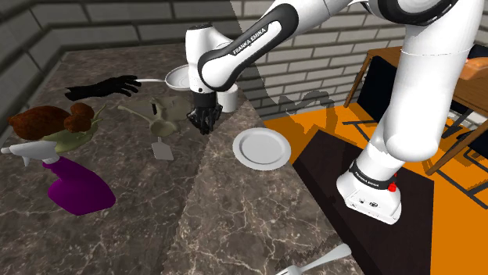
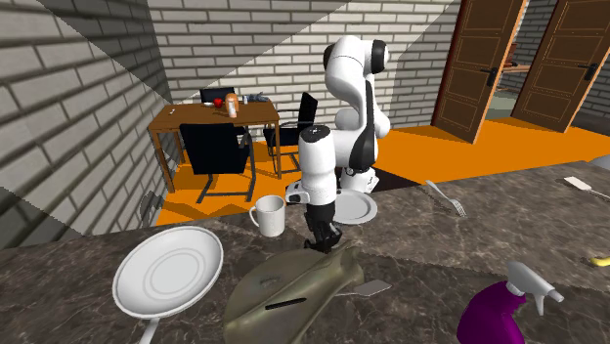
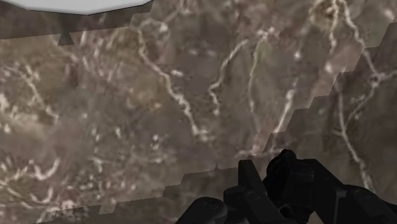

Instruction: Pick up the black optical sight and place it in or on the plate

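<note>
Your gripper hangs just above the dark stone counter, near its middle. It is closed on a lumpy black thing that I take for the black optical sight. In the wrist view the sight bulks to 1 side of the hand rather than sitting centred. Black on black makes the hold hard to read, so treat that as a judgement. The white plate lies empty at the counter's edge nearest the stand, near the gripper but apart from it. A white mug stands along that same edge, also near the gripper. An olive-green object lies close on the gripper's other side.

3 things could spoil the carry:
- An off-centre hold could let the sight twist or slip out if you swing fast.
- A loose sweep could clip the mug.
- Worst, the plate is shallow and sits right at the edge. Release too high or too far over, and the sight could bounce off onto the orange floor, or you could shove the plate over.
</note>
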You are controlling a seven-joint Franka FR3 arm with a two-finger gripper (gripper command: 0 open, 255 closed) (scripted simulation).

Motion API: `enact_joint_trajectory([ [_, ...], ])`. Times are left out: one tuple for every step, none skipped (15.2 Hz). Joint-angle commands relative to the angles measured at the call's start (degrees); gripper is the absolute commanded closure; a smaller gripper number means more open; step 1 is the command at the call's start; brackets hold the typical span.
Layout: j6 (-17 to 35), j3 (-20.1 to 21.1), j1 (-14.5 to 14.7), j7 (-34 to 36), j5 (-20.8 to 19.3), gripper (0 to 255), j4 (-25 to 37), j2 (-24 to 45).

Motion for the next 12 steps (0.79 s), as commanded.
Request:
enact_joint_trajectory([
  [0.0, 0.0, 0.0, 0.0, 0.0, 255, 0.0, 0.0],
  [0.0, 0.0, 0.0, 0.0, 0.0, 255, 0.0, 0.0],
  [-0.7, 0.1, -0.1, 0.0, 0.1, 255, 0.2, -0.5],
  [-1.3, 0.1, -0.1, -0.1, 0.3, 255, 0.4, -0.9],
  [-2.0, 0.2, -0.2, -0.1, 0.4, 255, 0.7, -1.3],
  [-2.7, 0.2, -0.2, -0.2, 0.5, 255, 1.0, -1.8],
  [-3.3, 0.2, -0.3, -0.2, 0.6, 255, 1.2, -2.2],
  [-4.0, 0.3, -0.3, -0.2, 0.8, 255, 1.5, -2.6],
  [-4.7, 0.3, -0.3, -0.3, 0.9, 255, 1.8, -3.0],
  [-5.4, 0.4, -0.4, -0.3, 1.0, 255, 2.1, -3.4],
  [-6.1, 0.4, -0.4, -0.3, 1.1, 255, 2.4, -3.7],
  [-6.7, 0.4, -0.5, -0.3, 1.2, 255, 2.8, -4.1],
])
